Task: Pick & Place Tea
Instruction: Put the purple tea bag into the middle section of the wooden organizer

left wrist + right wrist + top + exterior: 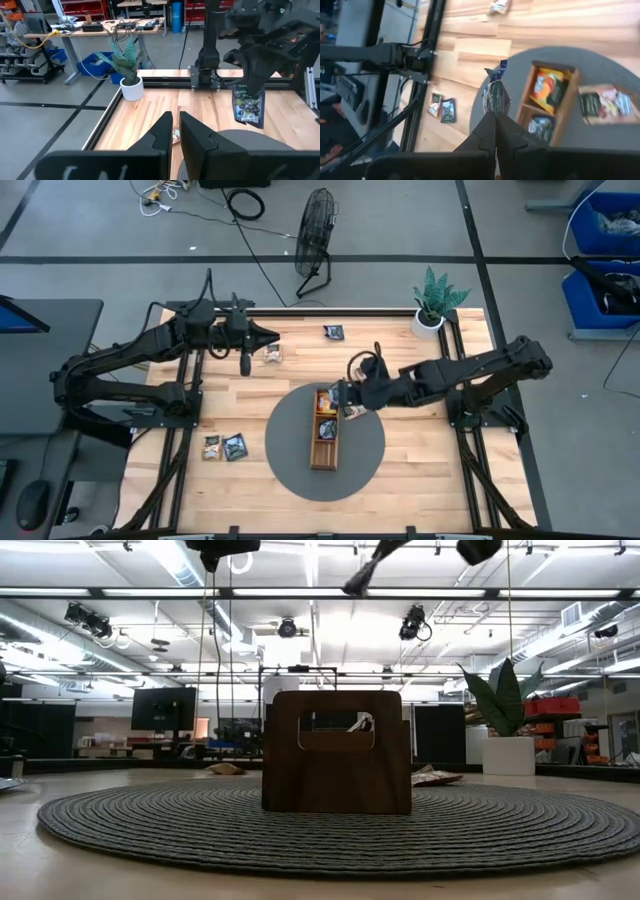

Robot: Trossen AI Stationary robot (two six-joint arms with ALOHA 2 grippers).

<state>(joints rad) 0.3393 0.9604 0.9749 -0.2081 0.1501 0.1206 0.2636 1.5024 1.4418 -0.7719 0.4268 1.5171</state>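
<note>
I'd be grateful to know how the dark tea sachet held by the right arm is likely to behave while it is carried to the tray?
The dark blue-teal foil tea sachet hangs flat below the right tool, pinched by its top edge, so it is probably light and may swing. Its thin, crinkled look suggests it flexes easily. It could slip if the glossy surface is slick.

From my station I see grey floor (100, 230), a black fan (316, 230), blue bins (605, 240), cables (240, 200), a potted plant (434, 302) and bright ceiling lights (310, 600).
</note>
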